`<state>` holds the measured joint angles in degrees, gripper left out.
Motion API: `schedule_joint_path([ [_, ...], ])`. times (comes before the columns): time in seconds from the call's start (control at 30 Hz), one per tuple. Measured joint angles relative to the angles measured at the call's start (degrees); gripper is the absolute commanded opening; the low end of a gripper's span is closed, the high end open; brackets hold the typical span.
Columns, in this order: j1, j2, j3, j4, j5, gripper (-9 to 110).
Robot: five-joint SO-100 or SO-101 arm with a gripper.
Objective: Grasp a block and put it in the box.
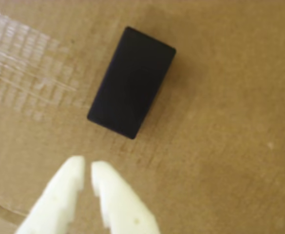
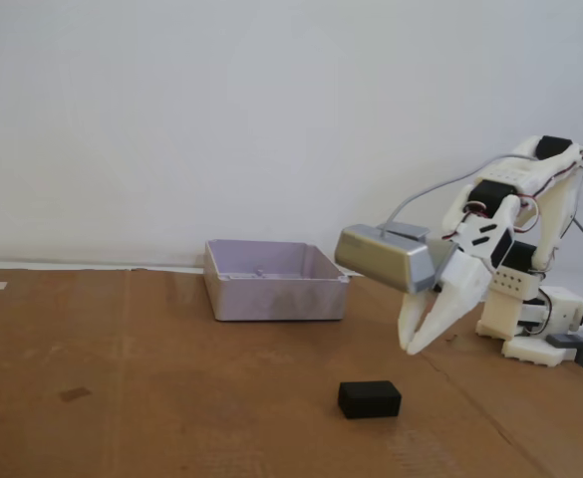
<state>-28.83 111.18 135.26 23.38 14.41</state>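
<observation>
The cardboard-covered table [image 2: 171, 398] fills the lower half of the fixed view, w/ the white arm [image 2: 525, 269] based at the right edge. The pale box [image 2: 271, 289] sits open-topped toward the back, left of the arm, looks empty as far as its inside shows.

The gripper [image 2: 411, 347] hangs above the cardboard, tips pointing down and to the left in the fixed view, not touching anything. Its fingers [image 1: 71, 180] are nearly together, only a narrow slit btwn the tips in the wrist view, and nothing is held.

The black block [image 2: 369, 398] lies flat on the cardboard, in front of the box and well apart from it. In the fixed view it is below and a little left of the tips, near but w/ a clear gap. In the wrist view the block [image 1: 132, 83] sits ahead of the tips, slightly right of their line. Its long axis runs diagonally there, lower left to upper right.

Judgement: approach stage, grasp not yet begun. The slit looks too narrow for the block, so the jaws would need to spread first, then go fwd and down, prob. w/ some wrist roll so the fingers close across the short sides.
</observation>
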Motion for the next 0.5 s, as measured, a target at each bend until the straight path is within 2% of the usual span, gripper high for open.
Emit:
schedule_joint_path([
  [0.5,2.0,-10.4,-9.0,0.0,-0.1,0],
])
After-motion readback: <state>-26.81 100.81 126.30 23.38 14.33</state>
